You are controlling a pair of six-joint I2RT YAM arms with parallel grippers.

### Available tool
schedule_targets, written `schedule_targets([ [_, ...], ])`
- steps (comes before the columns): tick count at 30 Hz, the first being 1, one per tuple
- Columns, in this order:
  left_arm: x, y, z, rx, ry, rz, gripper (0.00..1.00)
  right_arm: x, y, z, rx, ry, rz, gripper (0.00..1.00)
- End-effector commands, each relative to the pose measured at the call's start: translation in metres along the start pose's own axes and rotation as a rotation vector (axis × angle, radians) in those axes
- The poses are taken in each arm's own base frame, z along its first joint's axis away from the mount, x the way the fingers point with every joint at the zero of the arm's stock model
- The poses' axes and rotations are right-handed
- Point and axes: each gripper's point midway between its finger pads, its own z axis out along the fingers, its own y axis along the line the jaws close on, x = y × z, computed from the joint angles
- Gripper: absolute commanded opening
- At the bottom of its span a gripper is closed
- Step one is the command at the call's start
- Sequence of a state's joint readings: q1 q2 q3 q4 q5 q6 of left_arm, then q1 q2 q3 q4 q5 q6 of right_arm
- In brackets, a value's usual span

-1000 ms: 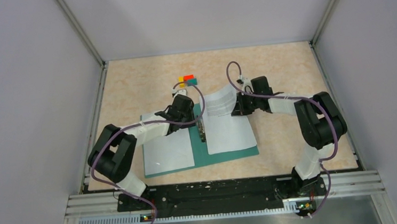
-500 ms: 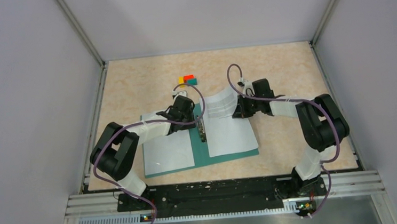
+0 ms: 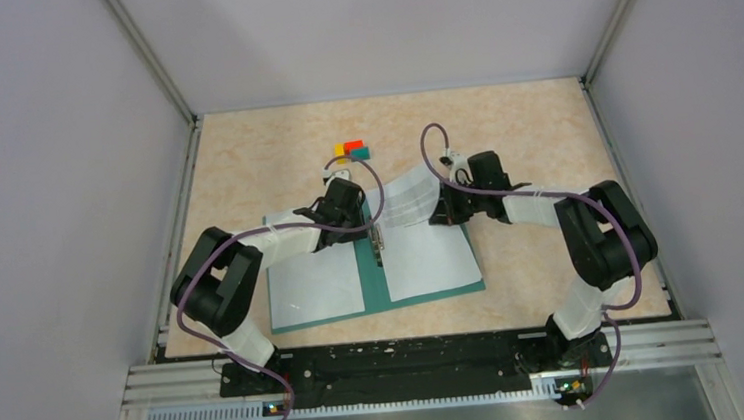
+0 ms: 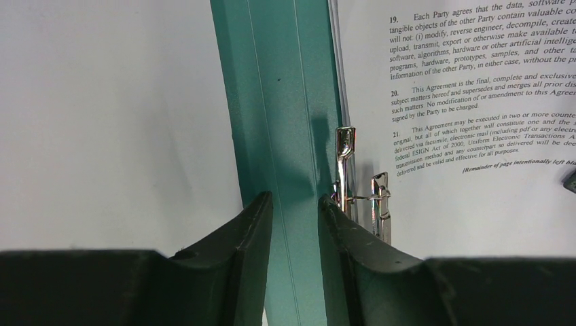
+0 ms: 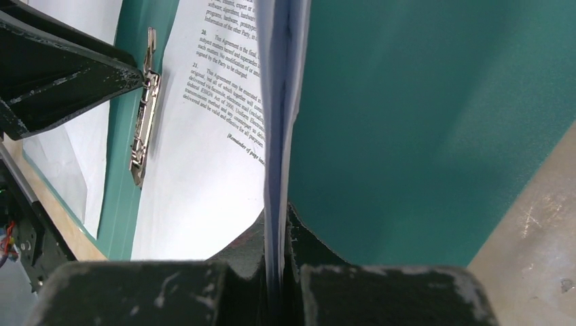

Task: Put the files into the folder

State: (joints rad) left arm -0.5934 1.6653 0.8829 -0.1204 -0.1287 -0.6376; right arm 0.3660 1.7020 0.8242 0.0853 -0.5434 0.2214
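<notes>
1. Mid-table (image 3: 543, 136): folder (image 3: 372, 282) lies open and flat, spine running 12–6 o'clock.
2. Files (image 3: 421, 251) sit on its 3 o'clock half, top pg printed; their 12 o'clock end is lifted and curled up off the folder.
3. R tool (image 5: 275, 221) clamped tight on the edge of the files, sheets pinched btwn both fingers.
4. L tool (image 4: 295, 200) over the spine, fingers apart, nothing held; metal clip (image 4: 353, 183) just beside its 3 o'clock finger.
5. Blank white sheet (image 3: 313, 280) covers the 9 o'clock half.
6. Small coloured blocks (image 3: 352, 150) at 12 o'clock of the folder, apart from it.
</notes>
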Motion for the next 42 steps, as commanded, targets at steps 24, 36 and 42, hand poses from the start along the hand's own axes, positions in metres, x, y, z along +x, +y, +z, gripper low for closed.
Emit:
schedule_targets([
  [24,-0.01,-0.007,0.006,0.018,-0.017,-0.034,0.36,0.004,0.011,-0.005,0.036,0.015,-0.023,0.0],
  [36,-0.009,-0.006,0.008,0.018,-0.013,-0.041,0.36,0.006,0.017,-0.009,0.013,0.017,-0.039,0.0],
  [42,-0.008,-0.007,0.009,0.02,-0.01,-0.042,0.36,0.011,0.017,-0.007,0.007,0.029,-0.037,0.0],
])
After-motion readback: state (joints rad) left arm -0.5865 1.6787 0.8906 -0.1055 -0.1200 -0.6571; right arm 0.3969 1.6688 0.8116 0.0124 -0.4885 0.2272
